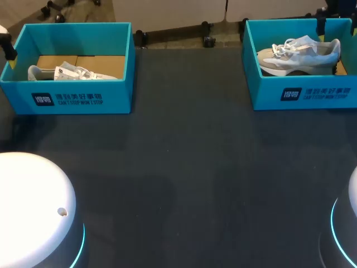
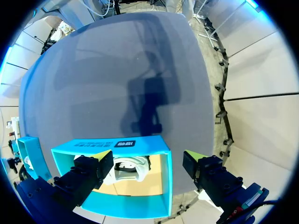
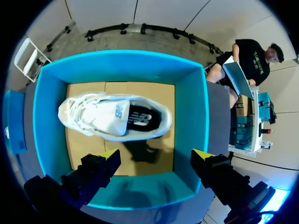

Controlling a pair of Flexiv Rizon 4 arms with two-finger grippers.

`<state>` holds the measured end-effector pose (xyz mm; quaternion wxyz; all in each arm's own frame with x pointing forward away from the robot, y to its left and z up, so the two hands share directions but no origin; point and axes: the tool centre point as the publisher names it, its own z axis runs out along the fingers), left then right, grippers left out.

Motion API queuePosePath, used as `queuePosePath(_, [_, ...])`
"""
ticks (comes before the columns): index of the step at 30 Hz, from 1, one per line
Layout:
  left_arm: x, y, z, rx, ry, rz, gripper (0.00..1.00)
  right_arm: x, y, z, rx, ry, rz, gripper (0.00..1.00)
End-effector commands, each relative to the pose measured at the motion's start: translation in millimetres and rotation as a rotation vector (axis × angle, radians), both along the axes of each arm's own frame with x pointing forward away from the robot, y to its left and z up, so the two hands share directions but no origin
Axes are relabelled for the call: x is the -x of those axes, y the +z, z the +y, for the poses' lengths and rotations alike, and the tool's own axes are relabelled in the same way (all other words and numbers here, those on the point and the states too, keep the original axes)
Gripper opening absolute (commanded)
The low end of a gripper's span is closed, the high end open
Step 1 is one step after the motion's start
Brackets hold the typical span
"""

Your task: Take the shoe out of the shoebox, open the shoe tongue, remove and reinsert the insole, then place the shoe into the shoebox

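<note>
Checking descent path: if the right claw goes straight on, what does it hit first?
The right claw likely meets the shoe in the box; depth unclear, maybe the box floor beside it.

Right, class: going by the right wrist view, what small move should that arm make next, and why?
Probably lower the right gripper into the box and slightly forward, towards the shoe. The gripper hangs open above the box, touching nothing, and the shoe lies inside just ahead of its fingers, not yet taken out.
</note>
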<state>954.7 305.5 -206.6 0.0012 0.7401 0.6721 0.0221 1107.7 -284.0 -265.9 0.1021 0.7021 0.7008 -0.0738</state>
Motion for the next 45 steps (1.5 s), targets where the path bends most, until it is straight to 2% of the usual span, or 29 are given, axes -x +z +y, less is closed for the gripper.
queuePosePath(1, [0.0, 0, 0, -0.002, -0.001, 0.000, 1.00, -17.4, -13, -5, -0.010, -0.009, 0.021, 1.00])
queuePosePath(13, [0.0, 0, 0, -0.002, -0.001, 0.000, 1.00, -37.2, -36, -13, 0.002, -0.023, 0.048, 1.00])
queuePosePath(18, [0.0, 0, 0, -0.002, -0.001, 0.000, 1.00, -40.2, -44, -19, -0.016, -0.053, 0.056, 1.00])
queuePosePath(26, [0.0, 0, 0, -0.002, -0.001, 0.000, 1.00, -39.4, -51, -23, -0.026, -0.068, 0.064, 0.92])
queuePosePath(31, [0.0, 0, 0, -0.002, -0.001, 0.000, 1.00, -40.6, -59, -26, -0.050, -0.083, 0.071, 0.94])
queuePosePath(34, [0.0, 0, 0, -0.002, -0.001, 0.000, 1.00, -39.8, -64, -32, -0.065, -0.100, 0.076, 0.85])
queuePosePath(36, [0.0, 0, 0, -0.002, -0.001, 0.000, 1.00, -39.4, -66, -34, -0.075, -0.100, 0.077, 0.86])
queuePosePath(40, [0.0, 0, 0, -0.002, -0.001, 0.000, 1.00, -42.2, -75, -36, -0.088, -0.093, 0.095, 0.83])
queuePosePath(45, [0.0, 0, 0, -0.002, -0.001, 0.000, 1.00, -44.0, -86, -36, -0.100, -0.090, 0.115, 0.92])
